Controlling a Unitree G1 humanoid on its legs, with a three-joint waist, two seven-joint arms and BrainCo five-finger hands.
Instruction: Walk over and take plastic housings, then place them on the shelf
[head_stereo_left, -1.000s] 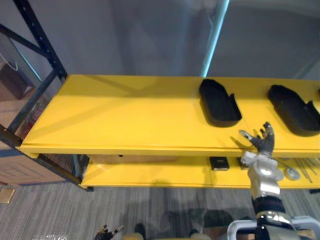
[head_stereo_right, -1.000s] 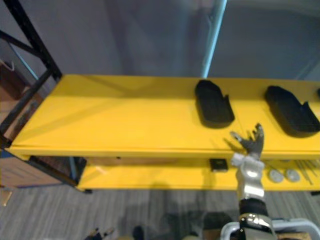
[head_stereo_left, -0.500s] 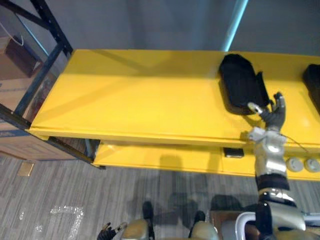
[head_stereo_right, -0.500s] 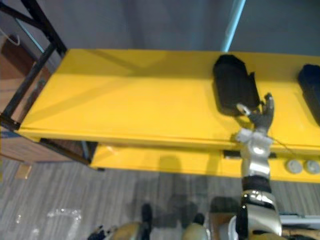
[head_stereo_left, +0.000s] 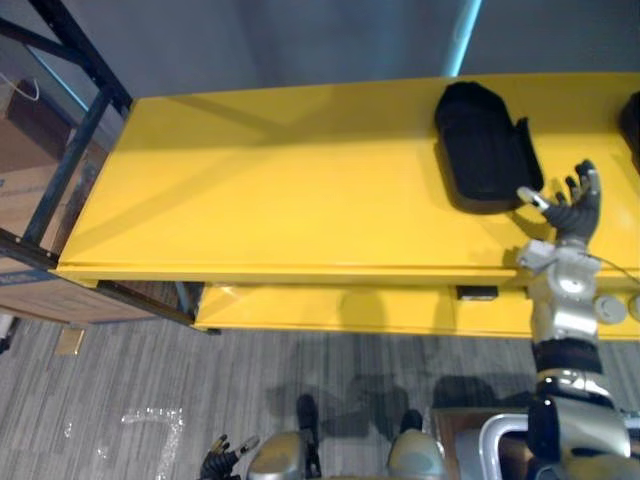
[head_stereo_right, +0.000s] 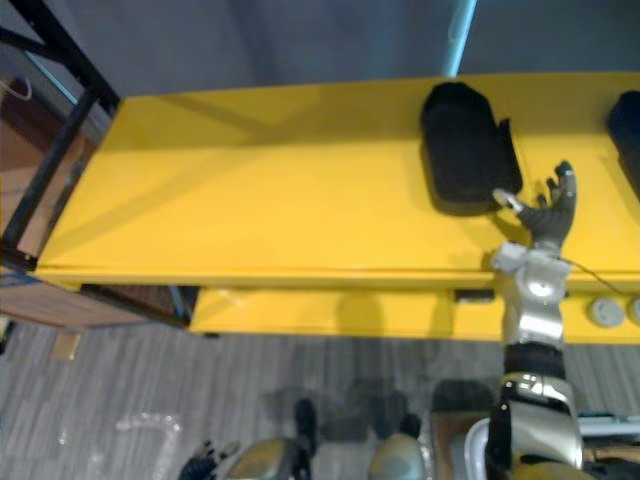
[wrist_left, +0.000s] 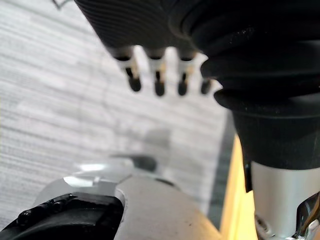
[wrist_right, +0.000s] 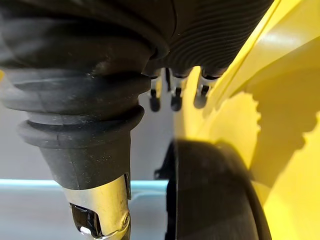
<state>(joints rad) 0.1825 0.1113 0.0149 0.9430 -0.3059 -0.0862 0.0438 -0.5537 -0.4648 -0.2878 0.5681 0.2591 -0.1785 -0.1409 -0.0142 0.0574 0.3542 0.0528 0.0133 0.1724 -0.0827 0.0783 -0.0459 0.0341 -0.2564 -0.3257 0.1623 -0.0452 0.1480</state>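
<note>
Lying flat on the top board of the long yellow shelf (head_stereo_left: 300, 200), toward its right end, is a matte black plastic housing (head_stereo_left: 485, 150): a long, shallow shell with a raised rim, rounded at its far end and squarer at the near end, with a thin upright tab on its right side. Two such pieces can be counted: this one, seen whole, and a second housing (head_stereo_right: 627, 120) further right on the same board, cut off by the edge of the view and well apart from the first. The right hand (head_stereo_left: 572, 208) is raised over the front part of the board with its fingers spread wide and nothing in them; its thumb tip is just beside the near right corner of the first housing, and I cannot tell whether it touches. The left hand (head_stereo_left: 222, 460) hangs low over the grey carpet floor (head_stereo_left: 120, 400), fingers loose and holding nothing. The lower yellow board (head_stereo_left: 330, 310) carries one small black box (head_stereo_left: 477, 293) and two grey round discs (head_stereo_right: 605, 311). A black steel frame (head_stereo_left: 75, 130) stands at the shelf's left end.
</note>
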